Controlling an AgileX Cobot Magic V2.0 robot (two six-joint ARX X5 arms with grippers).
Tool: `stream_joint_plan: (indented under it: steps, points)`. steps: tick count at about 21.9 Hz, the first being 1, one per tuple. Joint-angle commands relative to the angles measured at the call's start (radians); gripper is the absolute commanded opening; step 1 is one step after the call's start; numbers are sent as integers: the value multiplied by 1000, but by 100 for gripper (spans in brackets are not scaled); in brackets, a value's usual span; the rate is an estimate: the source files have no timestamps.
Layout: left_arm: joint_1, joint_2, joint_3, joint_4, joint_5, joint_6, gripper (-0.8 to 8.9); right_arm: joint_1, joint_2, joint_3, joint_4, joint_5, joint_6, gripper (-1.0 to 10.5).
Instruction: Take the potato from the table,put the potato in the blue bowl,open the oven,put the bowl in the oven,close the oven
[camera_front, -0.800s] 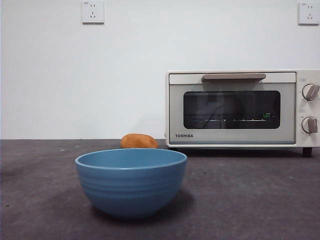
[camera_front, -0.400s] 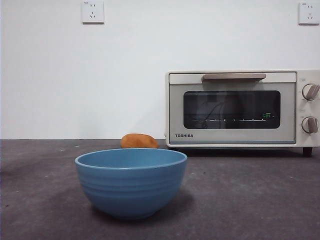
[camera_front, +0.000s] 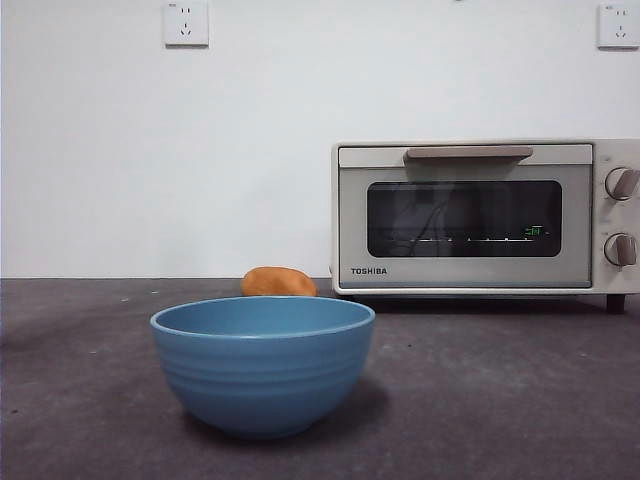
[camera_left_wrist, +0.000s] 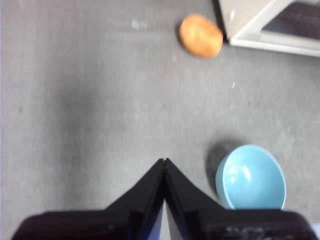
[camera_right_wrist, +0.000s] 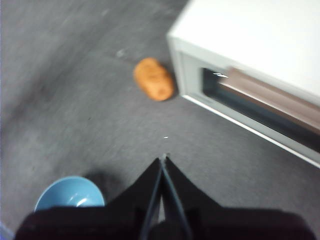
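Note:
The blue bowl (camera_front: 262, 364) stands empty on the dark grey table (camera_front: 500, 390), near the front. Behind it lies the orange-brown potato (camera_front: 279, 282), just left of the cream-white oven (camera_front: 480, 218), whose door is closed. From high above, the left wrist view takes in the potato (camera_left_wrist: 201, 35), the bowl (camera_left_wrist: 251, 177) and a corner of the oven (camera_left_wrist: 270, 22); my left gripper (camera_left_wrist: 164, 161) is shut and holds nothing. My right gripper (camera_right_wrist: 163, 158) is also shut and empty, high over the table between the potato (camera_right_wrist: 154, 79) and bowl (camera_right_wrist: 70, 195), beside the oven (camera_right_wrist: 250, 60).
A white wall with two power sockets (camera_front: 186, 23) rises behind the table. The oven has a tan bar handle (camera_front: 468, 153) and two knobs (camera_front: 621, 183) on its right side. Neither arm shows in the front view.

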Motion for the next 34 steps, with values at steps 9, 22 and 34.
stream_joint_plan:
  steps: [9, 22, 34]
  points:
    - [-5, 5, 1, -3, 5, 41, -5, 190, 318, 322, -169, 161, -194, 1]
    - [-21, 76, 1, -56, 82, 149, -5, 335, 586, 356, 84, 271, -564, -2]
    - [-103, 3, -1, -133, 82, 178, -4, 327, 702, 356, 308, 264, -581, 628]
